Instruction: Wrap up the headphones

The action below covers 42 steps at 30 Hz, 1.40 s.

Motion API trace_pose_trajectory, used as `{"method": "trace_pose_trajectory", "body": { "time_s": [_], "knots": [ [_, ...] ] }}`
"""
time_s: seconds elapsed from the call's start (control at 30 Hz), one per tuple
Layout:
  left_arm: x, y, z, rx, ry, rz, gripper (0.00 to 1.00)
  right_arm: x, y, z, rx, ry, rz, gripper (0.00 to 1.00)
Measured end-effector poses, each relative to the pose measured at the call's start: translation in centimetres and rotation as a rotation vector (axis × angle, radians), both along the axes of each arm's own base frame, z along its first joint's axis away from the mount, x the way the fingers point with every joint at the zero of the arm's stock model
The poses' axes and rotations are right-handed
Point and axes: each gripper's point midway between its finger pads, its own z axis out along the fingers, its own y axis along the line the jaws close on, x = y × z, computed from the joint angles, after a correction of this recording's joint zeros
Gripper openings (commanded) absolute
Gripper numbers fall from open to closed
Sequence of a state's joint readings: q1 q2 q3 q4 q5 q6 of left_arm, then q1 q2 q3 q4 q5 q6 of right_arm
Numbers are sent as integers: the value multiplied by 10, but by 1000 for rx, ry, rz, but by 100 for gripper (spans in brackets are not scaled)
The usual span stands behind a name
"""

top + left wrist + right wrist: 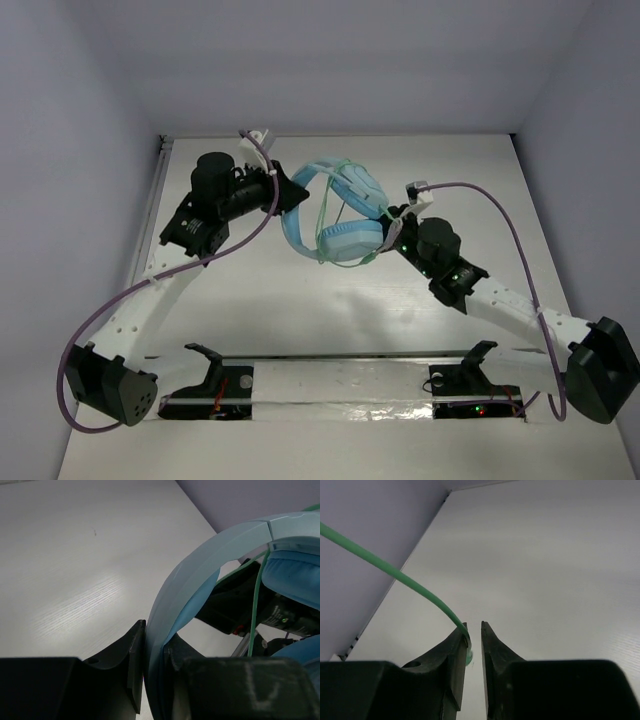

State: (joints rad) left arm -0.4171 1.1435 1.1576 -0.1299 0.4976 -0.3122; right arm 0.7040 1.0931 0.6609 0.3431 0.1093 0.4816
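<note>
Light blue headband (192, 580) clenched in the left jaws, apparently to steady the headphones (345, 240) over the middle of the surface (300, 320) for winding, with the green cable (395, 572) stretched rightward and merely touching one finger of the slightly parted right jaws, not pinched, likely awaiting a fresh hold.

White wood-grain surface (330, 310) lay under even, soft light. Pale lavender walls (360, 60) enclosed it on three sides. Shiny strip (340, 392) ran along near edge.
</note>
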Motion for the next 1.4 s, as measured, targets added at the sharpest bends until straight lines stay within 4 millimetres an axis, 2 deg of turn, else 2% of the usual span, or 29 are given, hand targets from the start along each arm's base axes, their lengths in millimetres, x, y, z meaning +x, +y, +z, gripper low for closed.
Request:
{"method": "trace_pose_trajectory", "body": {
  "time_s": [0.13, 0.23, 0.27, 0.47, 0.67, 0.8, 1.03, 1.17, 1.4],
  "knots": [
    [0, -4, 17, -43, -26, -9, 0, -1, 6, -16, 28, 37, 49, 14],
    [0, -6, 26, -68, -36, -15, 0, -3, 13, -15, 58, 27, 91, 2],
    [0, -6, 27, -70, -36, -16, 0, -4, 16, -13, 70, 21, 105, 1],
    [4, -3, 28, -89, -17, 27, 0, -11, 27, -13, 100, 8, 180, 0],
    [29, 14, 20, -102, 3, 211, 0, -25, 38, -21, 157, 37, 265, 0],
    [49, 27, -15, -84, 61, 348, 0, -34, 44, -36, 204, 100, 311, 0],
    [86, 38, -99, -6, 198, 524, 0, -36, 49, -62, 258, 224, 303, 0],
    [105, 37, -134, 18, 251, 582, 0, -31, 51, -73, 293, 273, 285, 0],
    [125, 33, -196, 93, 320, 636, 0, -22, 51, -111, 294, 379, 230, 0]
  ]
}}
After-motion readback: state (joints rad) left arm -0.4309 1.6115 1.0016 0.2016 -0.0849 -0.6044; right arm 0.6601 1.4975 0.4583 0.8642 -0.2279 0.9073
